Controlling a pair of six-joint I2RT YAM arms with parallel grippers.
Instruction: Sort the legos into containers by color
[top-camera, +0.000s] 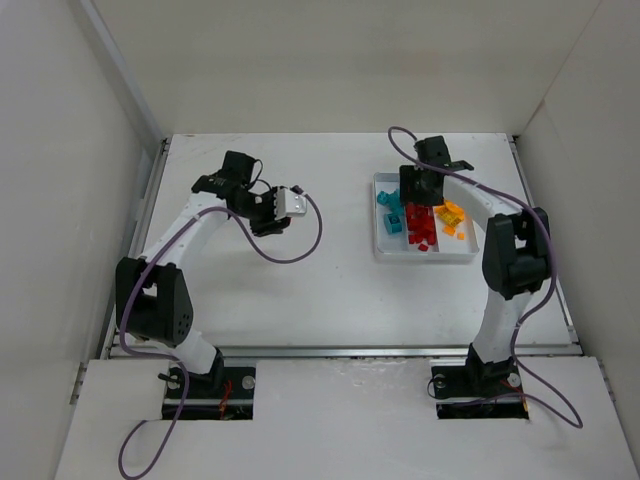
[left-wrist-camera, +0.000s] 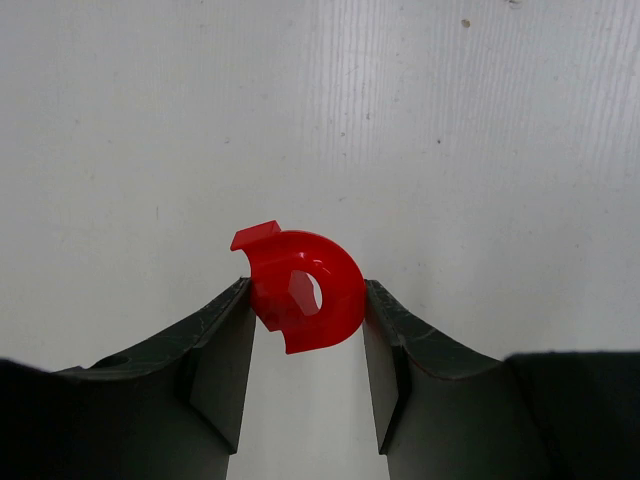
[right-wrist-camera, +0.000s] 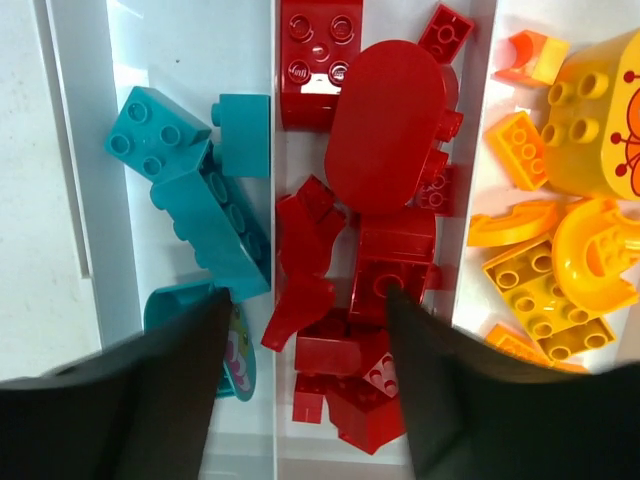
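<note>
On the table (top-camera: 300, 290) in the top view, the left gripper (top-camera: 272, 220) hangs well apart from the white tray (top-camera: 425, 258); the right gripper (top-camera: 415, 192) sits over the tray's middle lane.

Left wrist: jaws pinching a red curved brick (left-wrist-camera: 305, 290) by its sides, likely bound for the red lane.

Right wrist: fingers spread, nothing between them, above the red bricks (right-wrist-camera: 385, 130). Teal bricks (right-wrist-camera: 200, 200) fill the left lane, orange bricks (right-wrist-camera: 560, 280) the right one, so sorting looks nearly done.
</note>
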